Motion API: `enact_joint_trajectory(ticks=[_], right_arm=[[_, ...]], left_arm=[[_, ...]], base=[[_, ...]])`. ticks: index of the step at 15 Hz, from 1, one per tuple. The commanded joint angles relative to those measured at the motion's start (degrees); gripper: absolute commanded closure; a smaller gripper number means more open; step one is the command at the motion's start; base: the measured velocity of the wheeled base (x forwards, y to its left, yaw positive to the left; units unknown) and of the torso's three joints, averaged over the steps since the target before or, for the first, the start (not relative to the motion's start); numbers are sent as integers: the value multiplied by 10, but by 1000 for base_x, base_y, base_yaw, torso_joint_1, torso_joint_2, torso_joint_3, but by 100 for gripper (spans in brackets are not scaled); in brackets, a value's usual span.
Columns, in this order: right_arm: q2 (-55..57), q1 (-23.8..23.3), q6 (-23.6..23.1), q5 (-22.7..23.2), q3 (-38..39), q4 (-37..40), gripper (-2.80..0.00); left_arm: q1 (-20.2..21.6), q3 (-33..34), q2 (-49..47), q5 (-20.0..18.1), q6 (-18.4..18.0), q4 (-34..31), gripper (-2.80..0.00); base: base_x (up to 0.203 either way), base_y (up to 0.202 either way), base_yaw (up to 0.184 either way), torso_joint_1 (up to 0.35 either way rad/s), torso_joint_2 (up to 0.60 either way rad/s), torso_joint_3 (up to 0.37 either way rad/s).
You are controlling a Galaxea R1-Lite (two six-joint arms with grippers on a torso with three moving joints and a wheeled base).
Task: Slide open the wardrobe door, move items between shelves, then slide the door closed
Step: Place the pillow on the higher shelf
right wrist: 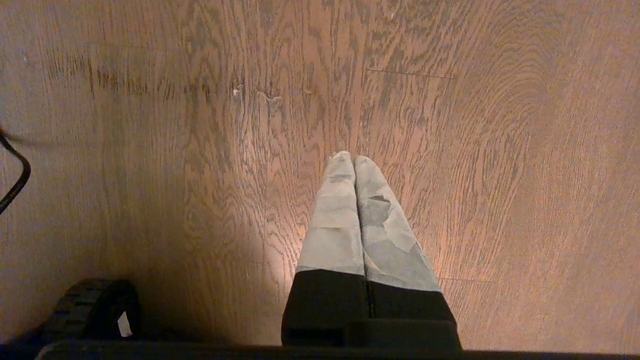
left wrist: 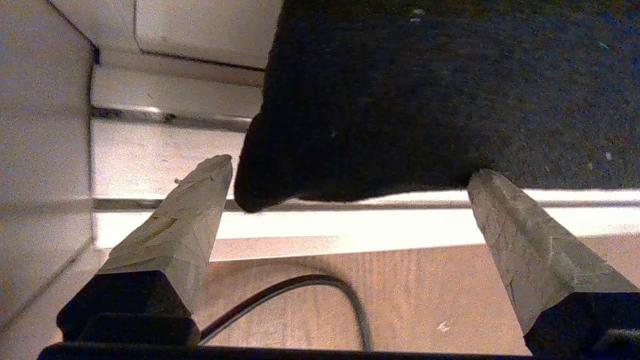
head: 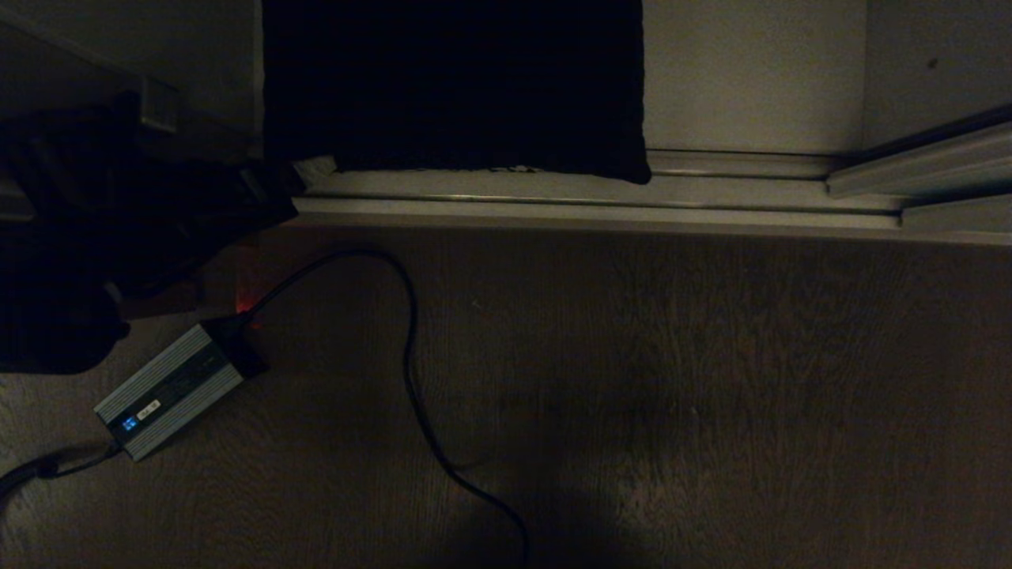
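Dim wooden floor (head: 632,379), ribbed track (head: 601,197) beyond. Door already slid aside; black-backed cushion (head: 455,83) standing on lowest shelf (head: 751,79). Left tool (left wrist: 350,215) spread wide at its near lower corner, not gripping. Right tool (right wrist: 354,170) pressed together, parked over floor. Shelf transfer and closing remaining.
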State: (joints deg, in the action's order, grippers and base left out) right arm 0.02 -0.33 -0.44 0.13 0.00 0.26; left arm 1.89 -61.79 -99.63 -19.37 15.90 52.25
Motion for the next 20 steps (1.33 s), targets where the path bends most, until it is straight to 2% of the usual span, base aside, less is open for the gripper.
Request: enact_joint_trajectory(ticks=[1,3,6,9,12,15,20], right_arm=[[1,0,0,0,2,0,0],[0,0,0,0,2,0,0],[0,0,0,0,2,0,0],[0,0,0,0,2,0,0],[0,0,0,0,2,0,0],[0,0,0,0,2,0,0],[1,0,0,0,2,0,0]], left_arm=[[0,-6,-17,-1,14,4,-280],[-2,-7,-21,-1,26,8,-280],[-6,-16,-21,1,82,16,-280],[-34,-30,-26,15,99,30,-280],[-46,-43,-27,29,132,48,-280],[-53,-70,-34,28,139,42,-280],[-63,-71,-30,28,145,49,-280]], base=[[0,0,0,0,0,0],[0,0,0,0,0,0],[0,0,0,0,0,0],[0,0,0,0,0,0],[0,0,0,0,0,0],[0,0,0,0,0,0],[0,0,0,0,0,0]])
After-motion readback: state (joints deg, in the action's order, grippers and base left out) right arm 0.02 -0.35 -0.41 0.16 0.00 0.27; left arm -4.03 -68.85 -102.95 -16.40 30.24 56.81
